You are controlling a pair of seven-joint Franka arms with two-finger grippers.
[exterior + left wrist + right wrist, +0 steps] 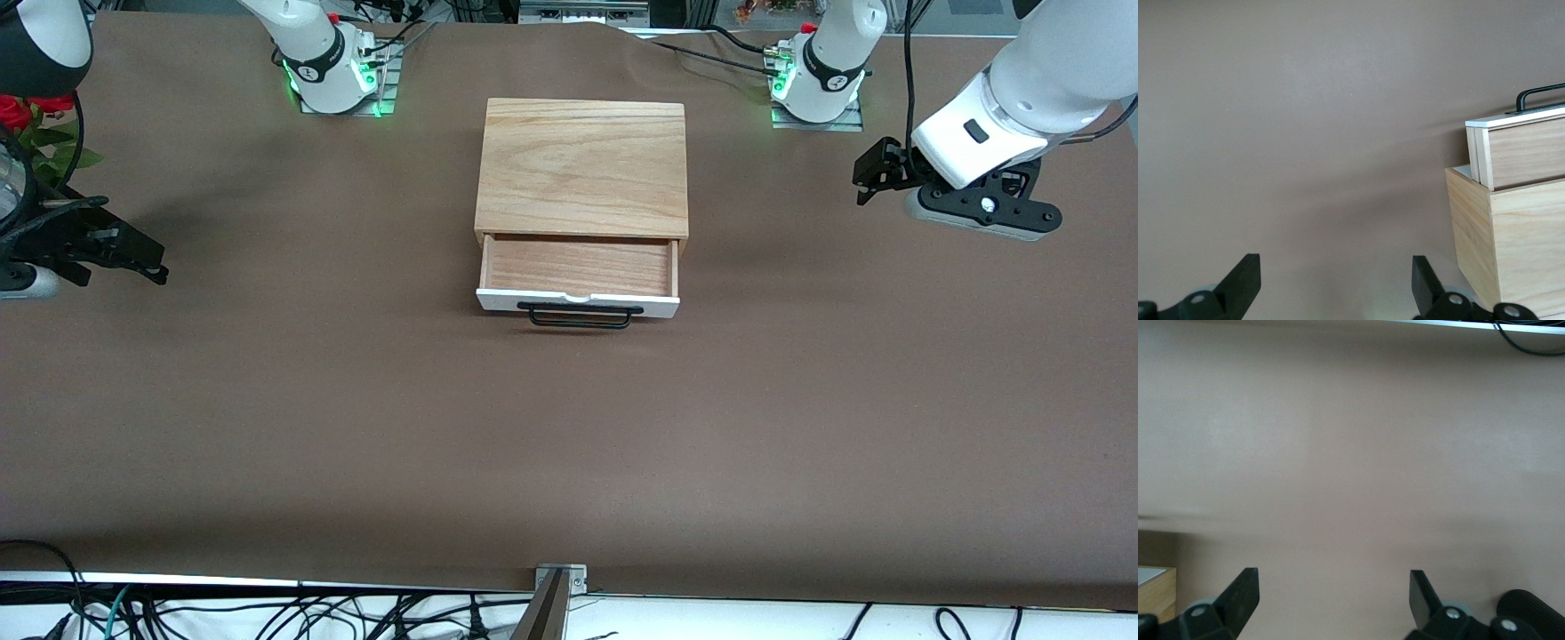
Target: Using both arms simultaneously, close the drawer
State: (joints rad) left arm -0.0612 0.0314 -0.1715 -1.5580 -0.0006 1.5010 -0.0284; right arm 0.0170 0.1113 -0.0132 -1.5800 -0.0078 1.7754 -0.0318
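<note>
— Two arms over one brown bench (356, 427); what sits on it?
— An oak-coloured box (582, 164) mid-bench, between the arms' bases. The drawer (579, 277) stands pulled out of its front toward the front camera, wood floor bare, black handle (580, 316) on the white panel.
— And the claws?
— The left claw (876, 173) hangs over the bench at the left arm's end, fingers (1245, 283) spread, released, well apart from the box. The right claw (133, 258) hangs over the right arm's end, equally spread, gripping nothing.

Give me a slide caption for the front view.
Open drawer of the oak box awaits closing; left pincer and right pincer, both open, hover at opposite table ends.
</note>
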